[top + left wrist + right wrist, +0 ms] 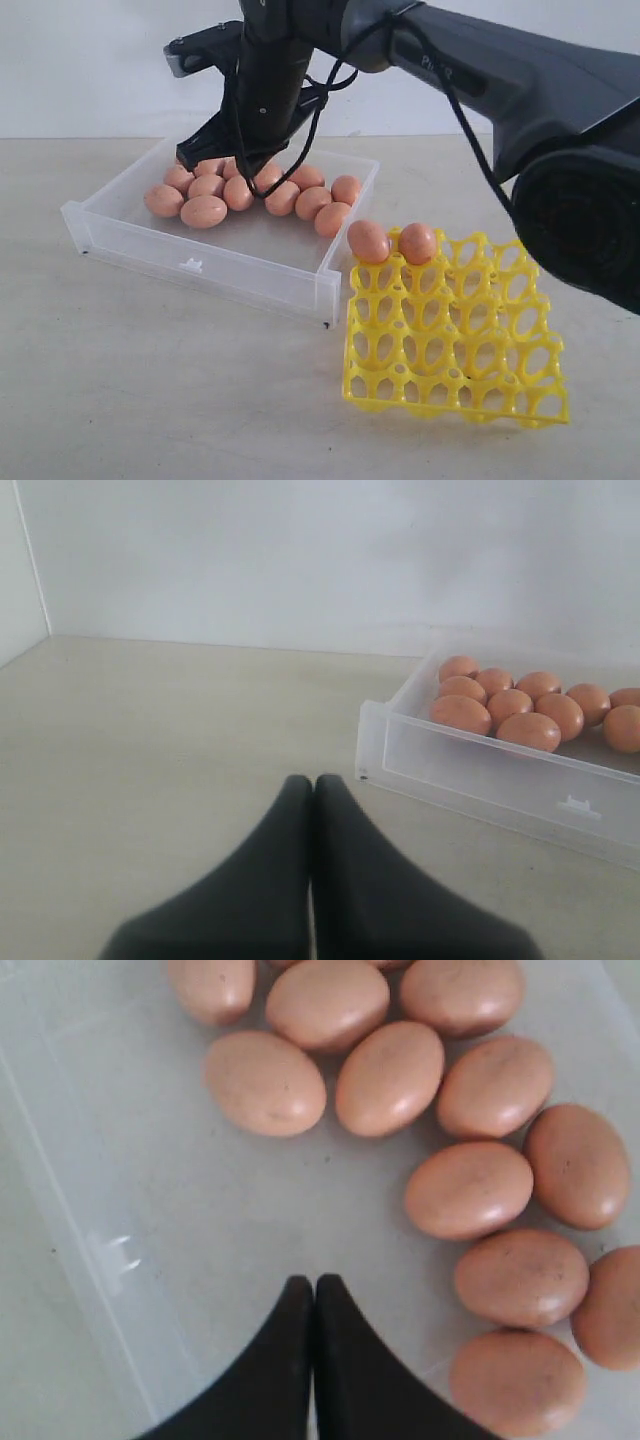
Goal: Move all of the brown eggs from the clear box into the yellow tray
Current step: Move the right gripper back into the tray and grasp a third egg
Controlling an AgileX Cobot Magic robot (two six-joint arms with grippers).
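1. The left gripper (313, 783) is seen fully closed with nothing in it. It is held well up over the bare desk (150, 380), outside the box and apart from it, and is not in the exterior view.
2. The box (200, 262) stands on the left of the desk. The eggs (204, 211) are spread along its back from left to right; the front middle of its floor is bare.
3. About thirteen eggs can be counted in the box from the exterior view. The count is not firm, as some are hidden behind the arm. All are lying on their sides, with long axes pointing various ways.
4. The right gripper (315, 1285) is reached across above the box. Its tips are pressed together and nothing is held.
5. The tips are placed over bare box floor. The eggs lie ahead of them and along one side, the nearest eggs well below the fingers and not touched.
6. The right arm is judged much the nearer for a pick; the jaws would have to be parted and brought across an egg's short width.
7. The tray (450, 408) lies on the right, just beside the box's front right corner.
8. Two eggs are seated side by side in its back row, one (369, 241) at the corner cell and one (417, 243) next to it; every other cell is empty.
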